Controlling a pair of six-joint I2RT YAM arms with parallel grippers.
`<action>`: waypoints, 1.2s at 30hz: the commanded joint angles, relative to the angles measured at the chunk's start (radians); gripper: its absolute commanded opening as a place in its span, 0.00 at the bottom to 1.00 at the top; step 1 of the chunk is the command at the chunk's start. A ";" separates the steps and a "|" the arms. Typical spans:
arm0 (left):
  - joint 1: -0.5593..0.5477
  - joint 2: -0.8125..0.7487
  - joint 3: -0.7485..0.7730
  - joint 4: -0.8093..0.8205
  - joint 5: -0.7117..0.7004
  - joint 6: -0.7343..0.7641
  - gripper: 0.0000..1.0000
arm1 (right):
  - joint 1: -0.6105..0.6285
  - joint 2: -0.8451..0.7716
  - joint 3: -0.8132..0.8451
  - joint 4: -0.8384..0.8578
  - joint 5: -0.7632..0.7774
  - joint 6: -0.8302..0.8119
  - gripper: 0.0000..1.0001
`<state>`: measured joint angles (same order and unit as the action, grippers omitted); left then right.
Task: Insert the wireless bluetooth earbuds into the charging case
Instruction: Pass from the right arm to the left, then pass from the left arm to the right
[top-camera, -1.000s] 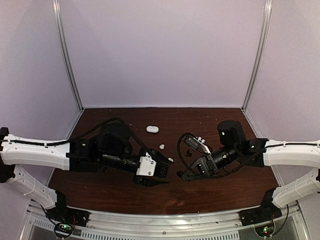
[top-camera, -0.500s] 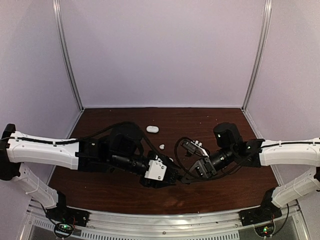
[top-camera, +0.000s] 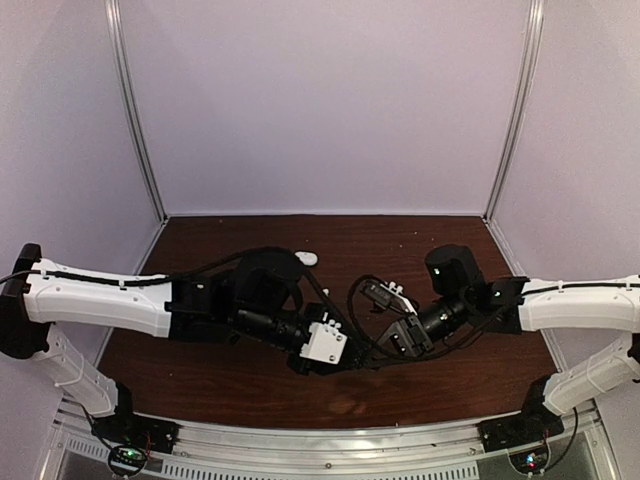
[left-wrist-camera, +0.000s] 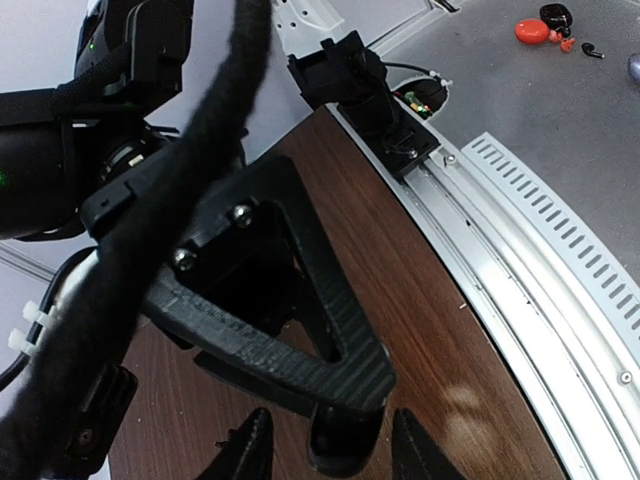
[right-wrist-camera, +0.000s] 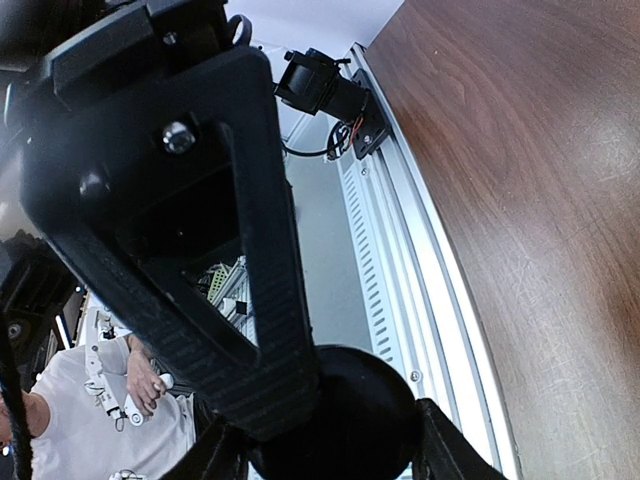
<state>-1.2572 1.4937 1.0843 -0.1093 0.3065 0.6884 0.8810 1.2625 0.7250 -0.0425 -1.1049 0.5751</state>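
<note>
Our right claw (right-wrist-camera: 328, 448) is clamped on the black round puck-like case (right-wrist-camera: 345, 400), held just above the dark brown wooden counter (top-camera: 215, 385) near the middle of its front edge. Our left claw (left-wrist-camera: 335, 452) stands half wide, its two tips flanking a dark piece at the right claw's fingertip. Slivers of gap show on both sides, so we judge it not gripping, and we cannot tell whether that piece is case or finger. Small earbud-like pieces, black and red, show on the grey surface beyond the counter's front rail. Our left arm (top-camera: 110, 300) covers the middle of the counter, and whether a bud sits inside the black case is hidden. The white oval pebble-like case (top-camera: 306, 257) lies toward the back edge, partly hidden by that arm.

The step in hand looks like a two-claw hold on the black case. To do it well we should hold the right grip firm and line the left tips on the case rather than on the other claw's ribbed finger. We should close slowly and evenly, stopping at first contact so the case neither twists nor pops out.
</note>
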 joint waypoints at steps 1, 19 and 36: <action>-0.010 0.020 0.037 -0.017 -0.016 0.024 0.40 | 0.006 0.004 0.031 -0.001 -0.016 -0.015 0.42; -0.008 0.013 0.036 -0.016 -0.014 -0.057 0.04 | 0.002 -0.006 0.086 -0.064 0.002 -0.096 0.79; 0.197 -0.163 -0.201 0.681 0.247 -0.717 0.02 | -0.062 -0.303 0.073 0.170 0.415 -0.268 0.88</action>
<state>-1.0760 1.3571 0.9150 0.2260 0.4603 0.2386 0.8238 0.9871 0.8413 -0.0460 -0.8352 0.3454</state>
